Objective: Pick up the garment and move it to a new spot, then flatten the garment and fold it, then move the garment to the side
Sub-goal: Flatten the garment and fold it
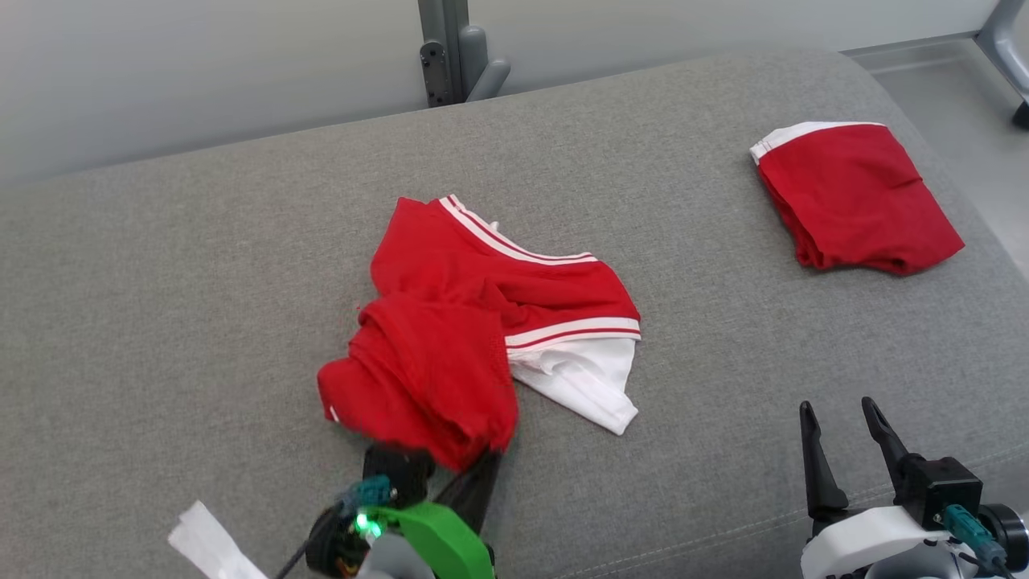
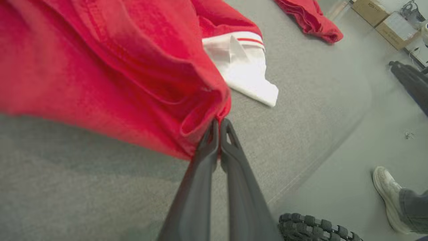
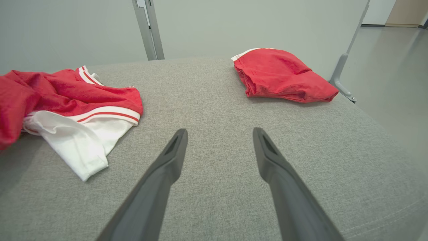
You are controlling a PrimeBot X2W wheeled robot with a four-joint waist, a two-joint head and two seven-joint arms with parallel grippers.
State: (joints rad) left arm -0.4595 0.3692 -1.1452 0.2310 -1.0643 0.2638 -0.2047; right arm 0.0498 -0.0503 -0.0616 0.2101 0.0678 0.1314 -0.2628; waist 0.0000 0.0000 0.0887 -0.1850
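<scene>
Grey bench [image 1: 201,281]: left hand [image 2: 219,122] pinched shut on garment [image 1: 450,322]; right hand [image 1: 836,404] wide, empty. Left wrist view catches a shoe [image 2: 384,187].

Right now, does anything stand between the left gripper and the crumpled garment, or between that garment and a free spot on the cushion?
Nothing visible does. The left gripper is shut on the garment at its red edge. The grey cushion to the robot's left looks open; a folded red garment occupies its far right.

Garment [image 2: 100,67] blurred, cropped top-left
</scene>
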